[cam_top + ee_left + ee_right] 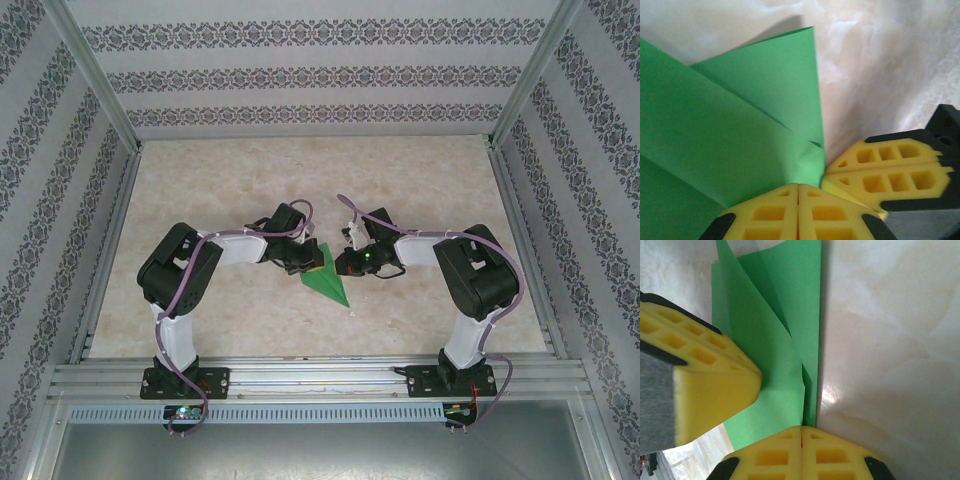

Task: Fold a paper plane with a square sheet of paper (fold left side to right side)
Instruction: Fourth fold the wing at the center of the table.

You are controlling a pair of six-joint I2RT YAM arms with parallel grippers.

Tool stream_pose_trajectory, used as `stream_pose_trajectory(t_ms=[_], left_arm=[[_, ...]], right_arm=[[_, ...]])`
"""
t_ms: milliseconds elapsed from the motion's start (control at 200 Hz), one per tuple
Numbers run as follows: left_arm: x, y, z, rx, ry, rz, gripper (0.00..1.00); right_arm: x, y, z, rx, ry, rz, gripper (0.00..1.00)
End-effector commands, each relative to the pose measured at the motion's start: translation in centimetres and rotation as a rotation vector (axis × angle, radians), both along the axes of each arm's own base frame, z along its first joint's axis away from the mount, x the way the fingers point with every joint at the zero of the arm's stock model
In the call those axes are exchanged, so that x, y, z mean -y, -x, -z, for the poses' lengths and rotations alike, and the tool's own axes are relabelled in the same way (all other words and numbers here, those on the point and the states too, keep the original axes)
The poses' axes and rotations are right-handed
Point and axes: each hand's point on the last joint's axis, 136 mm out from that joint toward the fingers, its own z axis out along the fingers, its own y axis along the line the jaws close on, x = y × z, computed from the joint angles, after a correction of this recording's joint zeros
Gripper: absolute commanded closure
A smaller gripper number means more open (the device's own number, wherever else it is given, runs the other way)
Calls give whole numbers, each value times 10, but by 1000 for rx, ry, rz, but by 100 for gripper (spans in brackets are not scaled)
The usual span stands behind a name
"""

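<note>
Pale marbled desk (450, 310), boxed by aluminium rails (300, 372) and walls (300, 78) papered in dark floral bands. The green sheet of paper (326, 283), folded to a point aimed at 5 o'clock, lies at the desk's centre. Left claw (303, 264) sits at its 9 o'clock, right claw (347, 263) at 3 o'clock; each has its yellow pads pressed together, tips touching the paper's edge

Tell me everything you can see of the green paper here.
The green paper is thin, plain, bright green, folded into a layered pointed wedge with sharp diagonal creases. It lies on the marbled table, tip toward the arm bases, one flap raised. The left end effector and right end effector, both closed, touch its wide end.
</note>
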Motion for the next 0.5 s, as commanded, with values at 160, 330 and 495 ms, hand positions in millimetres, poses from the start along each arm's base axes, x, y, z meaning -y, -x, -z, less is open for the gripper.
stream_pose_trajectory(t_ms=[160,330,495], left_arm=[[-11,14,28,-22,-65,7,97],[-19,21,39,-44,-99,0,99],[-24,24,45,-58,-127,-2,100]], right_arm=[[22,21,44,-68,182,-3,100],[17,18,36,-61,155,-3,100],[8,10,17,-34,104,-2,100]])
